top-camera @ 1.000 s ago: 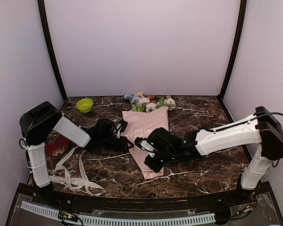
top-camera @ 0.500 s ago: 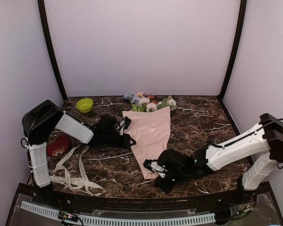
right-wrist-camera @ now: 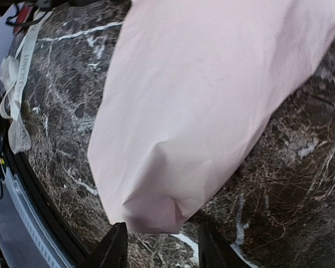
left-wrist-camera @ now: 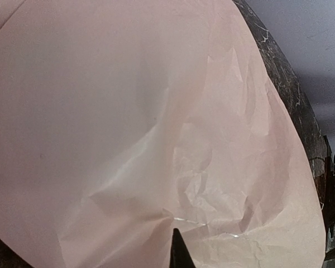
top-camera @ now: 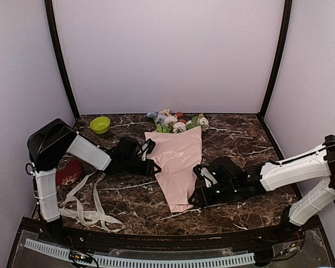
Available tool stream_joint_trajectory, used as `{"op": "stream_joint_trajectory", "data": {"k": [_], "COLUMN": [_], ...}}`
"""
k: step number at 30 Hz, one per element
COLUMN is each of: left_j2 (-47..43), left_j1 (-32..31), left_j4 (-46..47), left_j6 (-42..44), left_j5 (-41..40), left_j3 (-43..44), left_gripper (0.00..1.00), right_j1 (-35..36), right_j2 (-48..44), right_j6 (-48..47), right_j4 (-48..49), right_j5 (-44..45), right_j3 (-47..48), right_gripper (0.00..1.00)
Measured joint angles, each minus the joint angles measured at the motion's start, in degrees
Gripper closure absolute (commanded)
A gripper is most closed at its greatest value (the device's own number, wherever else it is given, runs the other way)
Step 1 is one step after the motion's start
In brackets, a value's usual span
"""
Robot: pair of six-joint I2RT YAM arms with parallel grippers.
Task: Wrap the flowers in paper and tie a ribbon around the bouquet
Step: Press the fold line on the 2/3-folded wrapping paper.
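The bouquet [top-camera: 178,162] lies mid-table, long axis 12-to-6 o'clock with blooms far, its narrow tip just at 8 o'clock of the parted, empty right gripper [right-wrist-camera: 162,250]; the left gripper [top-camera: 152,166], clenched, touches its 9 o'clock edge.

The left arm rises from its base, bends sharply at the elbow and slopes down toward the middle. The left claw [top-camera: 152,166] lies low, and in the wrist view its fingers seem pressed together into one dark tip. The right arm stretches low and nearly straight leftward, and the right claw [top-camera: 198,195] has its fingers [right-wrist-camera: 114,248] standing apart.
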Motion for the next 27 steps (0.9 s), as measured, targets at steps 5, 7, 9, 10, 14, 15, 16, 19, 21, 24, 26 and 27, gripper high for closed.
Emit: {"op": "stream_joint_trajectory", "data": {"k": [5,7,9,10,14,15,16,19,21,24,26,27], "left_j2": [0.0,0.1,0.1,0.1,0.1,0.1,0.2,0.2,0.2,0.2,0.2,0.2], "left_j1": [0.0,0.0,0.0,0.0,0.0,0.0,0.0,0.0,0.0,0.0,0.0,0.0], "left_j4": [0.2,0.3,0.4,0.5,0.5,0.5,0.6,0.6,0.5,0.1,-0.4,-0.5], "left_j6": [0.0,0.0,-0.1,-0.1,-0.1,-0.1,-0.1,-0.1,0.0,0.3,0.6,0.7], "left_j5": [0.2,0.3,0.3,0.3,0.2,0.2,0.2,0.1,-0.2,-0.2,-0.2,-0.2], "left_j3": [-0.1,-0.1,-0.1,-0.2,-0.2,-0.2,-0.2,-0.1,0.0,0.2,0.5,0.5], "left_gripper": [1.0,1.0,1.0,1.0,1.0,1.0,1.0,1.0,1.0,1.0,1.0,1.0], "right_j1": [-1.0,-1.0,-1.0,-1.0,-1.1,-1.1,-1.1,-1.0,-1.0,-1.0,-1.0,-1.0], "right_j2": [4.3,5.4,5.8,5.7,5.5,5.3,5.1,4.7,4.3,2.2,0.8,0.0], "right_j6": [4.6,6.4,7.4,7.9,10.2,10.8,10.8,11.1,11.3,11.1,10.1,9.5], "right_j4": [3.5,5.3,8.0,9.2,13.7,14.4,14.8,15.2,15.2,14.4,12.4,11.2], "right_j5": [-2.3,-3.3,-4.5,-5.0,-6.8,-7.3,-7.6,-8.3,-8.4,-8.6,-8.6,-8.6], "right_j3": [-0.9,-1.8,-3.4,-4.2,-7.5,-8.2,-8.5,-9.2,-9.6,-11.1,-11.2,-11.1], "right_gripper": [0.7,0.8,0.88,0.93,1.0,1.0,1.0,1.0,1.0,1.0,0.92,0.89]}}
